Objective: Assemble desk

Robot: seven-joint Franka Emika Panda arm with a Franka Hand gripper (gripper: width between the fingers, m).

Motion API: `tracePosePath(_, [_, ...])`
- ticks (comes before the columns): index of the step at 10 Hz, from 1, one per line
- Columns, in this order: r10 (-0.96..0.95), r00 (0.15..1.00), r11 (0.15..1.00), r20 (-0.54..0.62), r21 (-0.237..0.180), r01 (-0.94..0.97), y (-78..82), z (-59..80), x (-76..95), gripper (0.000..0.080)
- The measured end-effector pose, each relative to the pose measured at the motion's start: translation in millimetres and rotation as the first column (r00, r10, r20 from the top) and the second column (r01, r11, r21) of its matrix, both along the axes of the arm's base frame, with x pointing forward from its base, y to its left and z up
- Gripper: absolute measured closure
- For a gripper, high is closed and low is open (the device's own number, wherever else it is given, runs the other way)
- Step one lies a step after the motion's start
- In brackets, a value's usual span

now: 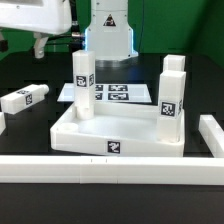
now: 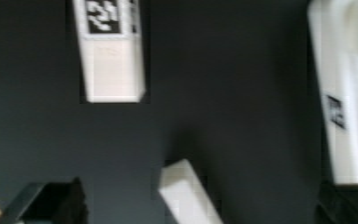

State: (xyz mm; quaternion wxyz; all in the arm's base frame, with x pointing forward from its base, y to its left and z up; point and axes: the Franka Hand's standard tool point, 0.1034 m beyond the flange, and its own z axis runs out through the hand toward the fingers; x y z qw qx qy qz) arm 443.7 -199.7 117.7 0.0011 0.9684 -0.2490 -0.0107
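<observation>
The white desk top (image 1: pixel 115 132) lies rim-up in the middle of the exterior view. Three white legs stand upright in its corners, one at the exterior view's left (image 1: pixel 82 85) and two at its right (image 1: pixel 172 95). A loose leg (image 1: pixel 25 98) with a tag lies on the black table left of the top, and it also shows in the wrist view (image 2: pixel 112 50). The end of a white border rail (image 2: pixel 190 190) lies on the table below the gripper. My gripper (image 1: pixel 39 45) hangs high above the loose leg, open and empty. In the wrist view (image 2: pixel 185 212) two dark fingers show at the edge.
The marker board (image 1: pixel 115 95) lies flat behind the desk top. A long white border rail (image 1: pixel 110 168) runs along the front, and another (image 1: pixel 212 135) runs along the exterior view's right. The desk top's edge (image 2: pixel 350 90) shows in the wrist view.
</observation>
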Motion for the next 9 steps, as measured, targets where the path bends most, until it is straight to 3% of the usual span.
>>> tracePosePath(1, [-0.021, 1.000, 1.000, 0.004, 0.012, 0.021, -14.1, -2.0, -4.5, 0.0150])
tracePosePath(5, [-0.002, 1.000, 1.000, -0.024, 0.030, 0.003, -11.7, -4.4, -6.0, 0.0150])
tracePosePath(6, [0.060, 0.997, 0.997, -0.047, 0.056, -0.058, -15.9, -6.6, -11.3, 0.0150])
tracePosePath(9, [0.096, 0.969, 0.981, -0.229, 0.185, -0.054, -19.7, -15.7, -21.8, 0.0150])
